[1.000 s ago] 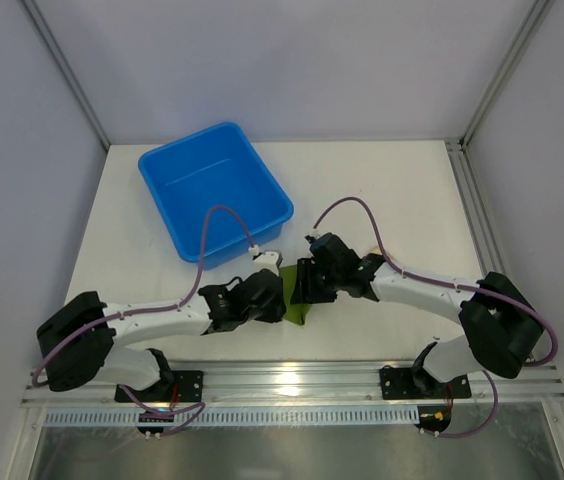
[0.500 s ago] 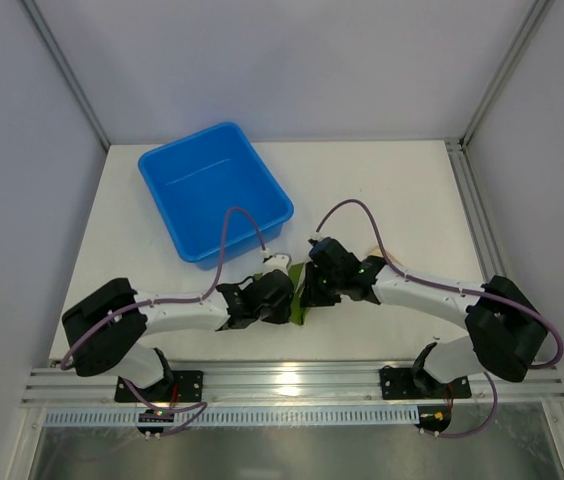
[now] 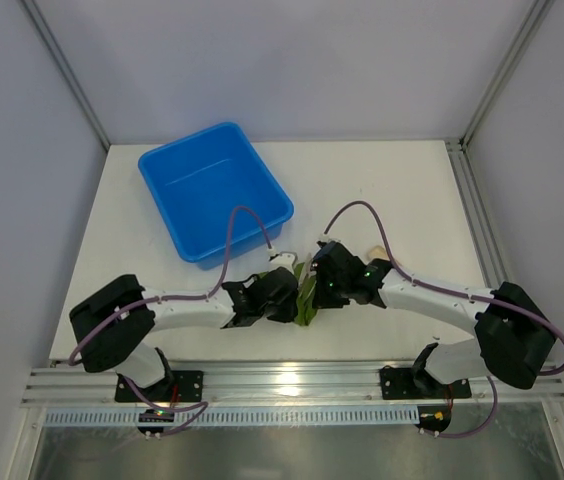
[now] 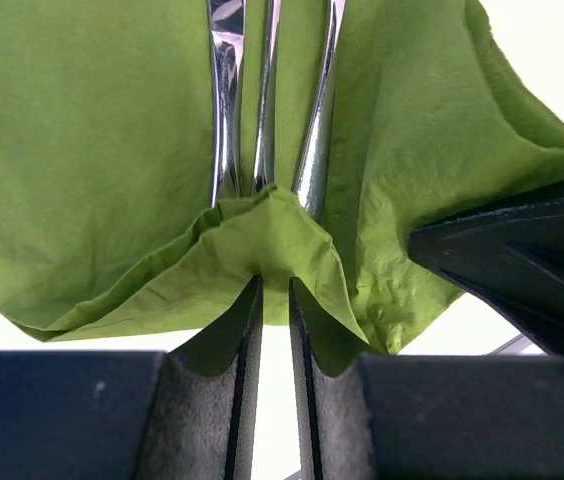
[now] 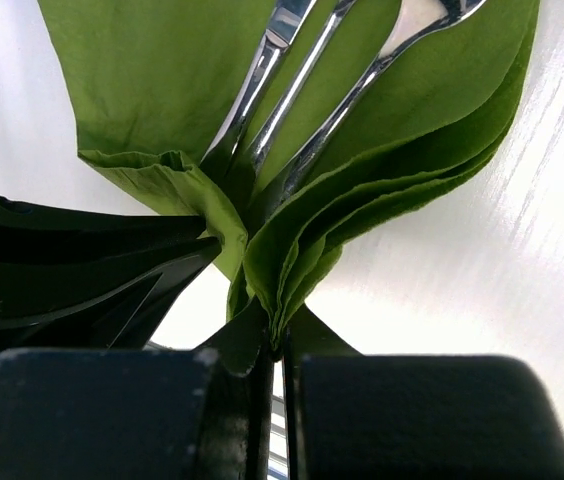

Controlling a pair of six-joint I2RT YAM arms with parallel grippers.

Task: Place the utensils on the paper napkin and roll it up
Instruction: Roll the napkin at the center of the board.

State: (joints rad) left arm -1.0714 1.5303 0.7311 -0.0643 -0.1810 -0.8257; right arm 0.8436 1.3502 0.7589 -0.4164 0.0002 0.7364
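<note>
The green paper napkin is bunched between my two grippers near the table's front. In the left wrist view, three shiny utensils lie side by side on the napkin. My left gripper is nearly shut just above a raised fold at the napkin's near edge. In the right wrist view, the utensils run up into the napkin's fold. My right gripper is shut on its layered edge. In the top view the left gripper and right gripper almost touch over the napkin, hiding the utensils.
A blue bin stands at the back left of the table. A small beige object peeks out behind the right arm. The metal rail with the arm bases runs along the near edge.
The right gripper has closed onto the napkin's edge. Both grippers have shifted slightly right, and the napkin has bunched up between them. The left arm has stretched further right.
</note>
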